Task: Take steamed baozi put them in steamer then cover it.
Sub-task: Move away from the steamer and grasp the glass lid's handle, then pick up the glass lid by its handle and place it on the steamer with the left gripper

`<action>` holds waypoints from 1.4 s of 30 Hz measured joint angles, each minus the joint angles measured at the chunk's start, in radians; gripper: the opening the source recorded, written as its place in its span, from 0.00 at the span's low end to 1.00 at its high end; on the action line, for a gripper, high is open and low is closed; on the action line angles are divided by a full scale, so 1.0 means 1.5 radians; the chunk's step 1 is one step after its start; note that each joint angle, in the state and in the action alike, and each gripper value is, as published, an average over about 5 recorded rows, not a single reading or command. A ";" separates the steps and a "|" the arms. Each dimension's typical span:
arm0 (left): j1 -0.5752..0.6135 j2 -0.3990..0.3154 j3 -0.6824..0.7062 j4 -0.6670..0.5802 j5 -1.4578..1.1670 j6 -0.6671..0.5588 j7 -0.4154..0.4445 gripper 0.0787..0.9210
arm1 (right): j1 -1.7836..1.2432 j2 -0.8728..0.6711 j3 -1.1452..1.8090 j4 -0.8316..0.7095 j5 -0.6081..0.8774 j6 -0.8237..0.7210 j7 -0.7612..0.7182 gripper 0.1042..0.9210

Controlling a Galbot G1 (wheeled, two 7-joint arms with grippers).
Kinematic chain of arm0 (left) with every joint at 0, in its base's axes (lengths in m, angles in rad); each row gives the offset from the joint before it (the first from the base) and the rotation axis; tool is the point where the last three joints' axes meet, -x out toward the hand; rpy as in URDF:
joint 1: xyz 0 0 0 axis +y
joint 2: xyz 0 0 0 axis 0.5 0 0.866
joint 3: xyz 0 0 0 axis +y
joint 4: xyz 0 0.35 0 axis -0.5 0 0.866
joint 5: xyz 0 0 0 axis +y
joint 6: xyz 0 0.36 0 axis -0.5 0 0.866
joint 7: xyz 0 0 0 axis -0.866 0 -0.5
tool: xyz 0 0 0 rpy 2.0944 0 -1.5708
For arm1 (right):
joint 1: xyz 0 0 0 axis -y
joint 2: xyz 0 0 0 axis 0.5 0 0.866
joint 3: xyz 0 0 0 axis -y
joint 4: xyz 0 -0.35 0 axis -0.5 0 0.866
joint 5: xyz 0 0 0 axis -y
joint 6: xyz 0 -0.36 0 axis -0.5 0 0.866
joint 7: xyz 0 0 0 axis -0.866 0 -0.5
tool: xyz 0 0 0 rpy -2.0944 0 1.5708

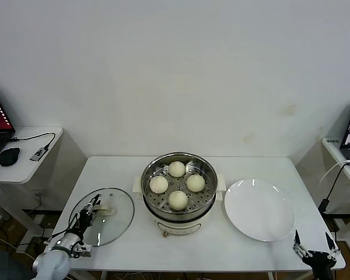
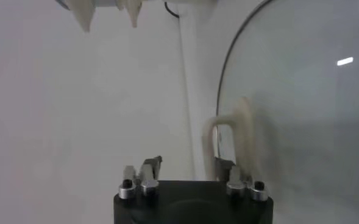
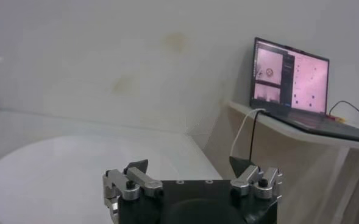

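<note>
Several cream-white baozi [image 1: 177, 169] sit on the perforated tray inside the shiny steamer [image 1: 163, 213] at the table's middle. The glass cover [image 1: 115, 226] lies flat on the table to the steamer's left, its cream bar handle [image 1: 108, 208] facing up. My left gripper [image 1: 93, 205] is down at that handle. In the left wrist view the cover [image 2: 301, 109] fills one side, and the handle [image 2: 245, 131] stands close to one fingertip. The left gripper [image 2: 188, 163] has its jaws partly drawn in, with the handle's bar between them. My right gripper [image 1: 314, 240] waits open at the table's front right corner.
A flat white plate [image 1: 259, 211] lies right of the steamer, just ahead of the right gripper [image 3: 190, 164]. A side table [image 1: 23, 153] with a mouse and cable stands at the left. Another side table holds a laptop [image 3: 289, 76] at the right.
</note>
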 measured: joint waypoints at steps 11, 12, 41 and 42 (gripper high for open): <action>-0.002 -0.003 -0.003 0.016 -0.027 -0.007 -0.029 0.08 | -0.002 0.001 -0.013 0.006 -0.014 0.003 -0.002 0.88; 0.000 -0.002 -0.004 0.013 -0.030 -0.007 -0.030 0.08 | -0.002 0.001 -0.014 0.006 -0.016 0.003 -0.002 0.88; 0.110 0.135 -0.045 -0.436 -0.220 0.227 0.135 0.08 | -0.028 0.002 -0.068 0.040 -0.112 0.055 -0.001 0.88; 0.104 0.140 -0.035 -0.446 -0.222 0.235 0.141 0.08 | -0.027 0.004 -0.069 0.040 -0.118 0.057 0.000 0.88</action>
